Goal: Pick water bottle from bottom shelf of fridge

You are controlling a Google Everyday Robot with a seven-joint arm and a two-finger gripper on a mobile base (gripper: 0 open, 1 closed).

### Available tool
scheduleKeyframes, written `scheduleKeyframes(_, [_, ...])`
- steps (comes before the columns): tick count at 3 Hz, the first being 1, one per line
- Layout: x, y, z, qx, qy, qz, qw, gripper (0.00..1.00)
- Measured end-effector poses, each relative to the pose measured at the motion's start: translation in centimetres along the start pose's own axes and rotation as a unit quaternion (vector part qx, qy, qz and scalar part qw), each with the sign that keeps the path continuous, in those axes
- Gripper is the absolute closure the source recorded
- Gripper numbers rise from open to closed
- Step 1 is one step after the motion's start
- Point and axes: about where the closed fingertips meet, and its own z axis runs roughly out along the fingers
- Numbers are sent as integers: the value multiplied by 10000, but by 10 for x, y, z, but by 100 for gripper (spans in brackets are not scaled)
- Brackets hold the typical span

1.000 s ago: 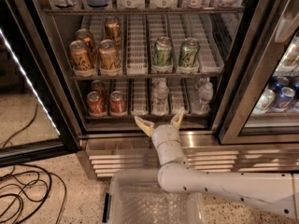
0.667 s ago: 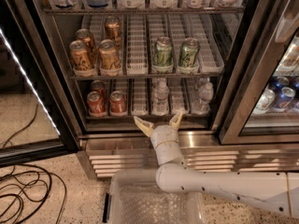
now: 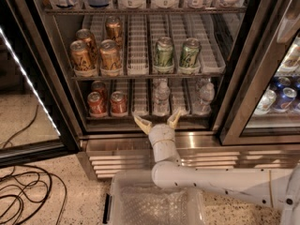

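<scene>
The fridge (image 3: pixel 154 146) stands open in front of me. On its bottom shelf (image 3: pixel 140 116) two clear water bottles with white caps stand: one in the middle (image 3: pixel 161 97) and one to the right (image 3: pixel 205 96). Red soda cans (image 3: pixel 107 102) stand on the shelf's left side. My gripper (image 3: pixel 157 119) is open, its fingers spread in a V at the shelf's front rail, just below and in front of the middle water bottle, not touching it.
The shelf above holds brown cans (image 3: pixel 96 55) on the left and green cans (image 3: pixel 177 54) on the right. A clear plastic bin (image 3: pixel 157 203) sits under my arm. Black cables (image 3: pixel 23 191) lie on the floor at left. A second fridge compartment (image 3: pixel 279 97) is at right.
The gripper has stayed at the bottom shelf's front rail with its fingers spread; it has only moved slightly left.
</scene>
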Motion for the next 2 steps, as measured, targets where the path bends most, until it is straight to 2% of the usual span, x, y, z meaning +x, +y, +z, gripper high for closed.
scheduleKeyframes(2, [15,-9,25,299,-235,-294,9988,0])
